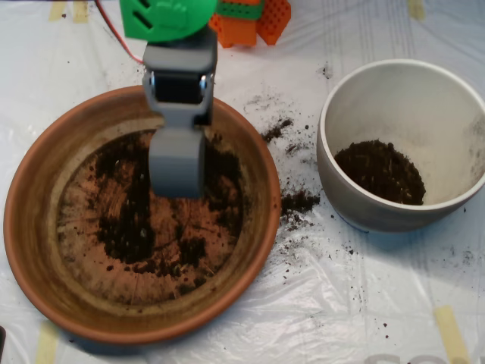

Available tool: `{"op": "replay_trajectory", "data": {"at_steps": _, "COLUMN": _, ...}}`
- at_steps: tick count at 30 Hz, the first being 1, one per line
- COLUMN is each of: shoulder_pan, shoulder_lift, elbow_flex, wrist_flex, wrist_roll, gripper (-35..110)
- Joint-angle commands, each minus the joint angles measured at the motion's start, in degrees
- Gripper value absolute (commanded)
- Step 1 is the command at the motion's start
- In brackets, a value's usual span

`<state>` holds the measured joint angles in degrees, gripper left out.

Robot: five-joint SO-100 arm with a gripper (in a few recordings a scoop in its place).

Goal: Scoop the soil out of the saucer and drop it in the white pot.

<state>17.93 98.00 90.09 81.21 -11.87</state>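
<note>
Grey clamshell scoop [176, 163] low over dark crumbly soil [136, 227] in large round terracotta saucer [45, 189], fingers' state unclear; off-white ceramic pot [337, 114] right, holding soil

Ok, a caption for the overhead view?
Scoop over soil in saucer; pot partly filled, crumbs spilled between.

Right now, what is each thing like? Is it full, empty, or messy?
saucer: partly emptied, soil smeared thinly over its bottom.
soil: loose, some left in the saucer.
white pot: upright, small soil heap inside.
scoop: down over the saucer.
plastic sheet: soil crumbs spilled between saucer and pot.
</note>
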Motion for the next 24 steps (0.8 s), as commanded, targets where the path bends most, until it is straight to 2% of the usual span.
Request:
{"op": "replay_trajectory", "data": {"at_steps": 1, "shoulder_pan": 4.9, "shoulder_lift": 4.9, "elbow_flex": 8.3, "wrist_flex": -7.0, "wrist_roll": -2.6, "gripper": 36}}
{"op": "replay_trajectory", "data": {"at_steps": 10, "shoulder_pan": 12.0, "shoulder_lift": -3.7, "elbow_flex": 15.3, "wrist_flex": -15.8, "wrist_roll": -5.6, "gripper": 42}}
{"op": "replay_trajectory", "data": {"at_steps": 24, "shoulder_pan": 17.1, "shoulder_lift": -15.0, "elbow_flex": 13.9, "wrist_flex": -18.7, "wrist_roll": -9.9, "gripper": 40}}
